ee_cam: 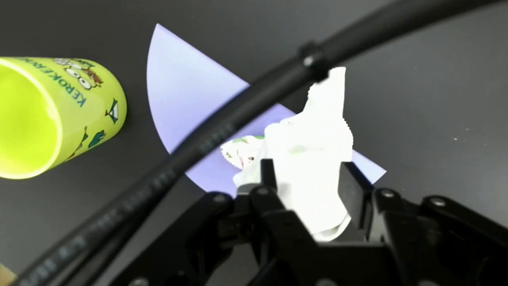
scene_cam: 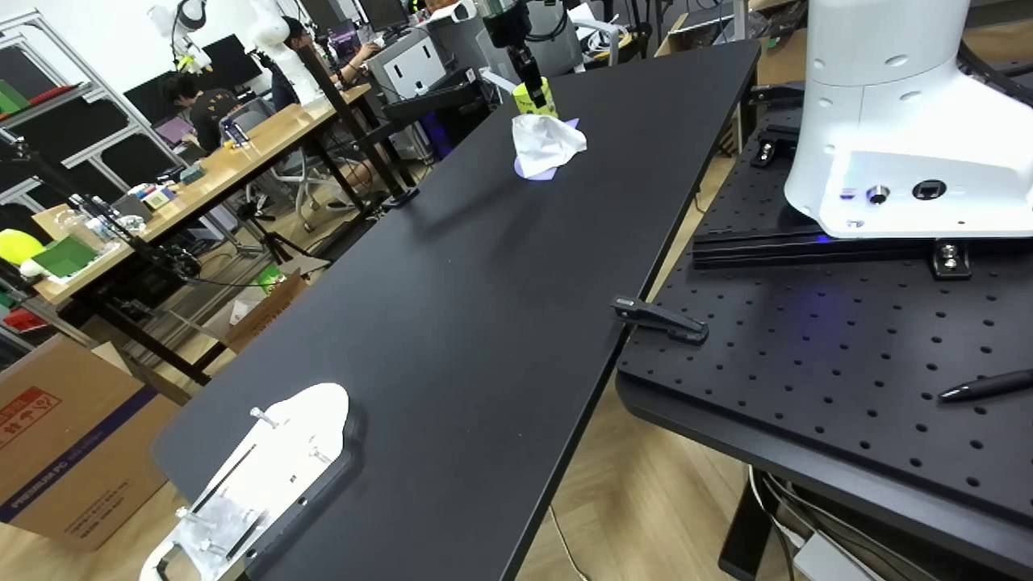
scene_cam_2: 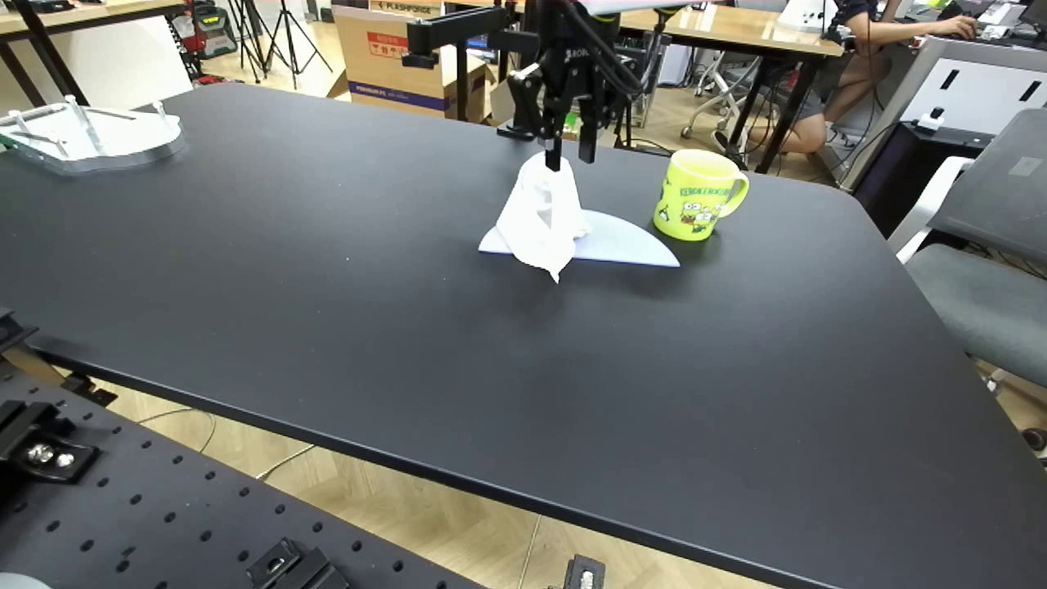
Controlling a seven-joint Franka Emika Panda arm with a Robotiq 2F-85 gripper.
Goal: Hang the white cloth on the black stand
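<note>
The white cloth (scene_cam_2: 532,221) stands crumpled and peaked on a pale purple fan-shaped sheet (scene_cam_2: 628,239). The cloth also shows in an exterior view (scene_cam: 549,144) and in the wrist view (ee_cam: 309,143), where a printed patch shows at its side. My gripper (scene_cam_2: 570,157) is open at the cloth's top. In the wrist view the open fingers (ee_cam: 308,165) stand either side of the cloth, with a gap at the right finger; I cannot tell whether the left one touches. A black stand (scene_cam: 349,121) with a sideways arm rises at the table's edge; its arm shows in an exterior view (scene_cam_2: 454,33).
A yellow-green mug (scene_cam_2: 687,204) stands beside the purple sheet; it also shows in the wrist view (ee_cam: 95,103). A white plate with pegs (scene_cam: 303,432) lies at the table's other end. A black cable (ee_cam: 238,107) crosses the wrist view and hides part of the sheet.
</note>
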